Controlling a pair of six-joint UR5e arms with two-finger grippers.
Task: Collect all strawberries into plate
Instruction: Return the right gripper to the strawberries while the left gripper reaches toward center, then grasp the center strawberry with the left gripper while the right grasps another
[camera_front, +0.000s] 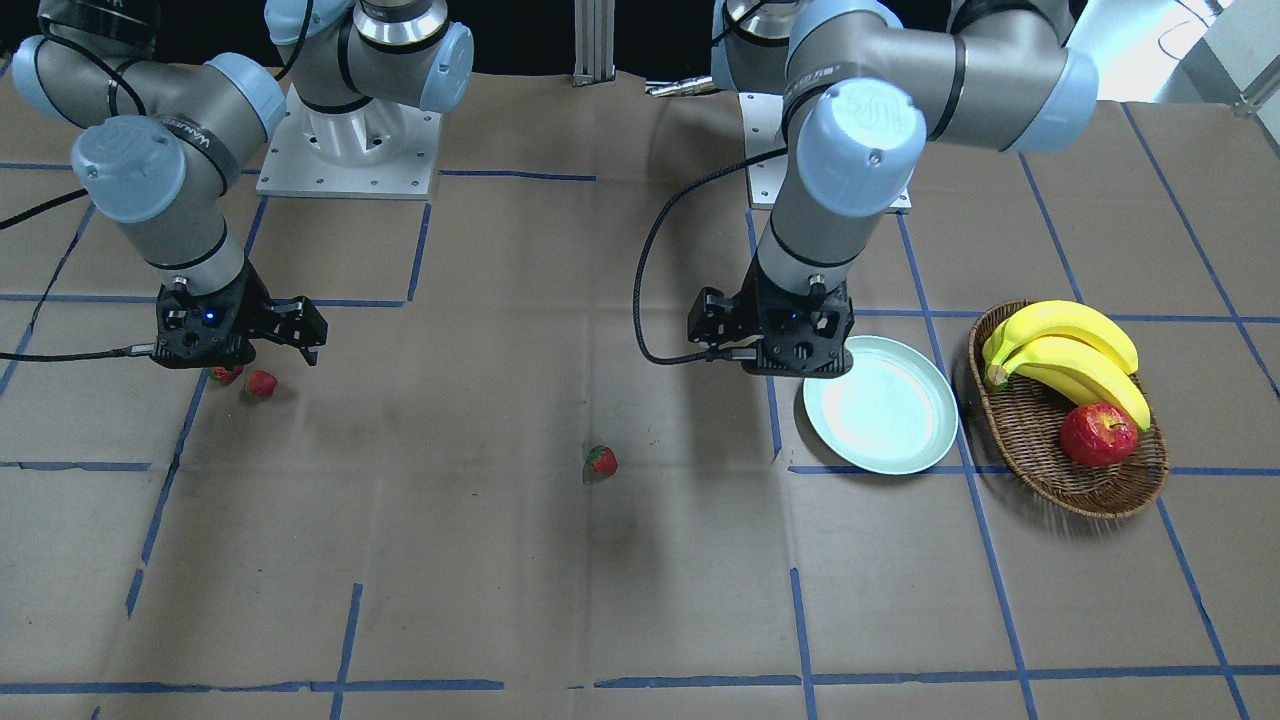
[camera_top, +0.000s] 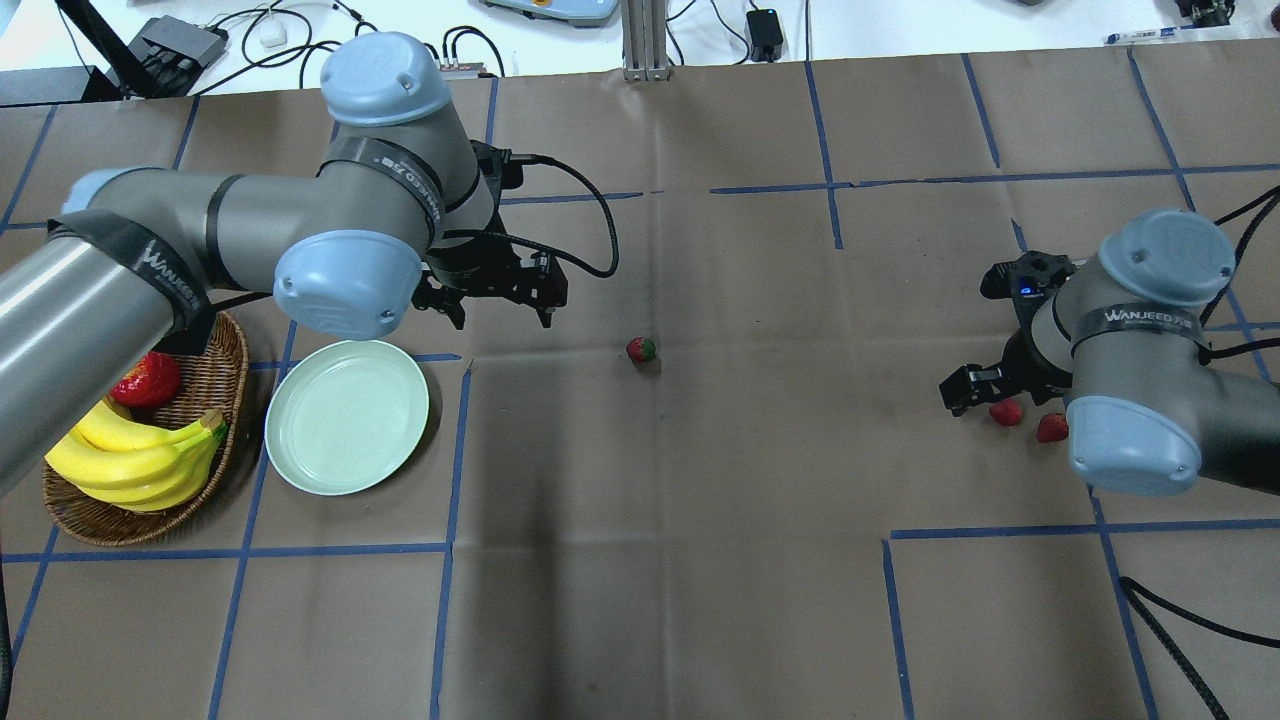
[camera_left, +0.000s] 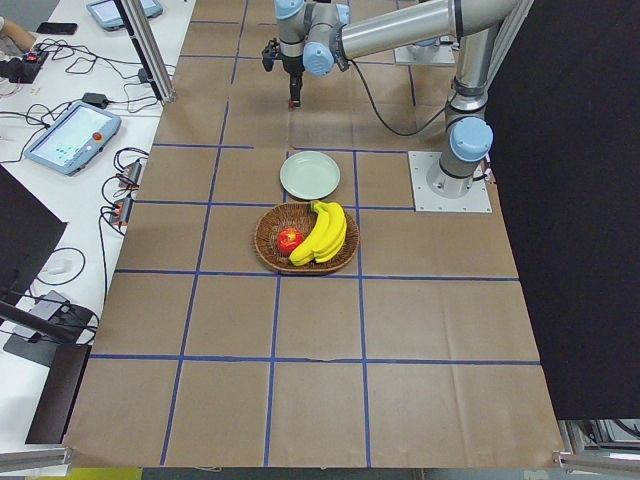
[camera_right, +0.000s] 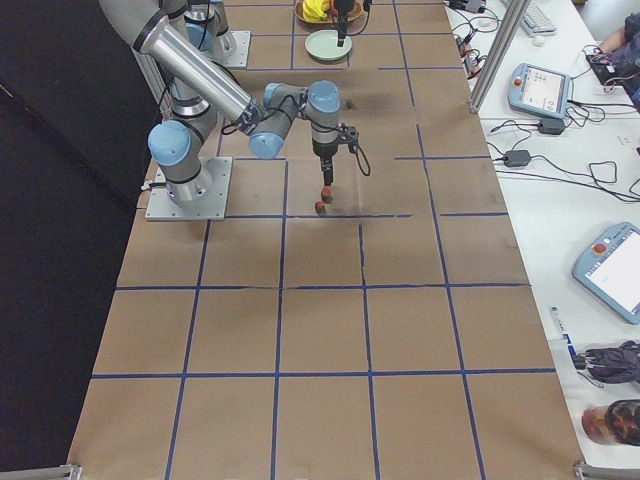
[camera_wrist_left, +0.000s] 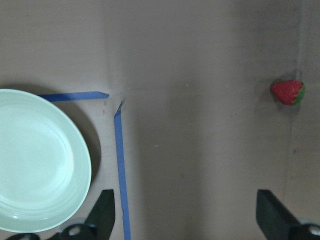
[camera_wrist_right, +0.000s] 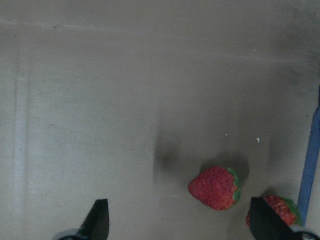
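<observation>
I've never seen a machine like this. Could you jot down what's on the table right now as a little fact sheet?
Plate: pale green, empty
Strawberries in plate: none
First strawberry: alone, mid-table
Second strawberry and third strawberry: side by side on the table, under the right arm
Left end effector: open, holding nothing, above the table near the plate
Right end effector: open, holding nothing, over the second and third strawberries
Basket: holds bananas and an apple
</observation>
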